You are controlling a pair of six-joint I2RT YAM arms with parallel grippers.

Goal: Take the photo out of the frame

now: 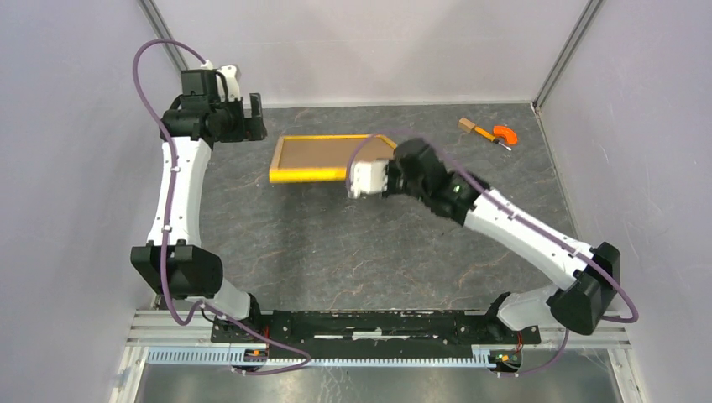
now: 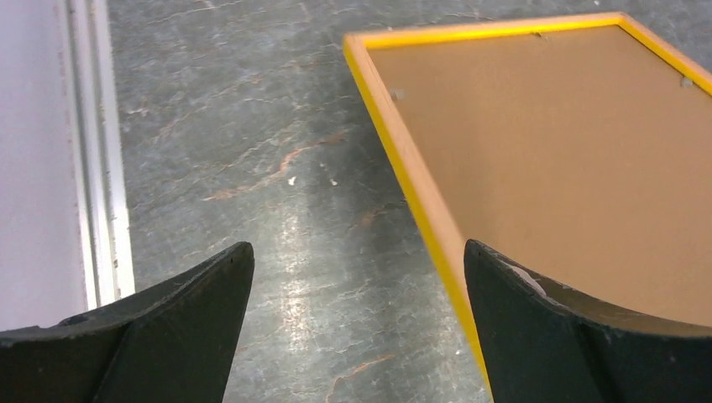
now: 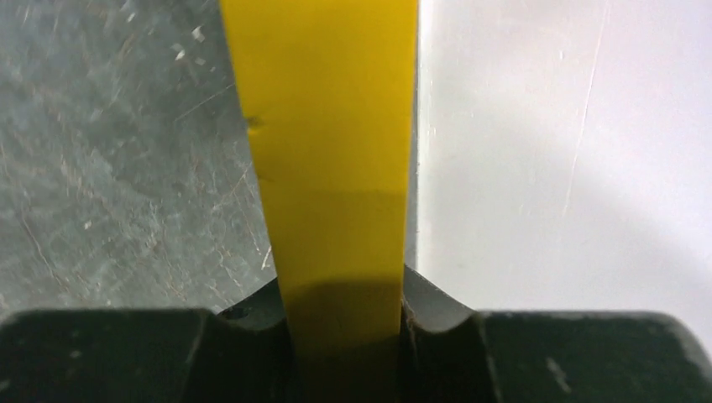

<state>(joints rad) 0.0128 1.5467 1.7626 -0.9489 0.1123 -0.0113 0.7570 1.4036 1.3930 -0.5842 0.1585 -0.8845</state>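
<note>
The frame (image 1: 323, 157) is held up, tilted, over the back middle of the table, its brown board back (image 2: 546, 151) facing up inside the yellow border (image 2: 403, 180). The photo is hidden. My right gripper (image 1: 363, 175) is at the frame's near right corner. In the right wrist view it (image 3: 344, 294) is shut on the yellow frame edge (image 3: 327, 143), which runs straight up between the jaws. My left gripper (image 1: 252, 117) hangs open and empty just left of the frame. In the left wrist view it (image 2: 357, 252) has its right fingertip (image 2: 504, 285) over the frame's left border.
A small tool with an orange part (image 1: 495, 132) lies at the back right. Grey walls close in the table on the left, back and right. An aluminium rail (image 2: 101, 151) runs along the left wall foot. The dark stone-patterned table (image 1: 353, 243) spreads in front of the frame.
</note>
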